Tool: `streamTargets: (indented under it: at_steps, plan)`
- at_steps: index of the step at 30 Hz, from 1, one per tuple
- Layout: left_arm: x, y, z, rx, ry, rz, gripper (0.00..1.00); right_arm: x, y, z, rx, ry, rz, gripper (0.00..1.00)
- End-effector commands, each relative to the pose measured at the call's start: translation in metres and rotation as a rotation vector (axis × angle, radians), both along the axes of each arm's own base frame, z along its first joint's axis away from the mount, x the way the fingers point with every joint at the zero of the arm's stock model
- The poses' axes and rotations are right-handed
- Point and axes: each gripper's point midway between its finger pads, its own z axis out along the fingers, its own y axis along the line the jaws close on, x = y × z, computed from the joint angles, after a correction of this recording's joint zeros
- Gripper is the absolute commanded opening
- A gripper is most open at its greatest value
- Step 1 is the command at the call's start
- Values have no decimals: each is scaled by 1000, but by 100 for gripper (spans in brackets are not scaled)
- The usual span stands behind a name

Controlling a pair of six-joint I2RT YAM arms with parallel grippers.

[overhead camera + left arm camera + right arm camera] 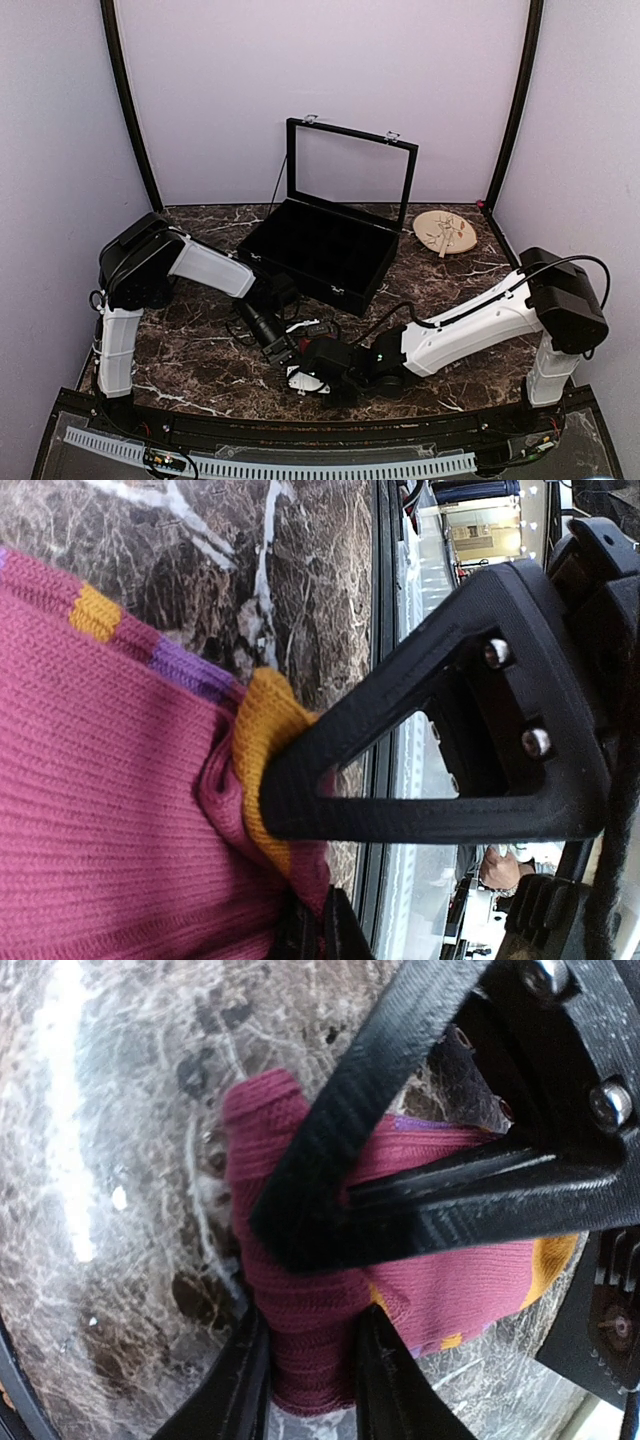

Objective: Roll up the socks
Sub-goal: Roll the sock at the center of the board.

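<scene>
While the left gripper clamps it, the striped sock [450, 1285] lies bunched on the marble table [200, 355] by the near edge.
Its knit is magenta with orange and purple bands. The left gripper [290, 875] is closed on the orange end; the right gripper [300, 1300] is closing across a rolled magenta fold. Overhead, both grippers cover the sock; each wrist view cuts off part of it.

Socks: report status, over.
Left gripper shut on striped sock. Right gripper closing on its bunched maroon end. Black sock not seen. Open case sits farther back, apart.
</scene>
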Motion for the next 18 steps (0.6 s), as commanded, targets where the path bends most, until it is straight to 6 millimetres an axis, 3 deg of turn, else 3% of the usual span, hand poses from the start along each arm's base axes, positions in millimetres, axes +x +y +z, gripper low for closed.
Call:
streamTargets:
  at_steps: [1,8,18]
  plan:
    - [2,-1,8,-22,12,-1,0,0,-12,-22,-70,77,-34,24]
    - [6,0,7,-17,12,13,9,-3,-21,-32,-108,161,-68,9]
    - [28,5,14,-43,-45,107,19,-9,-23,-30,-85,223,-103,6]
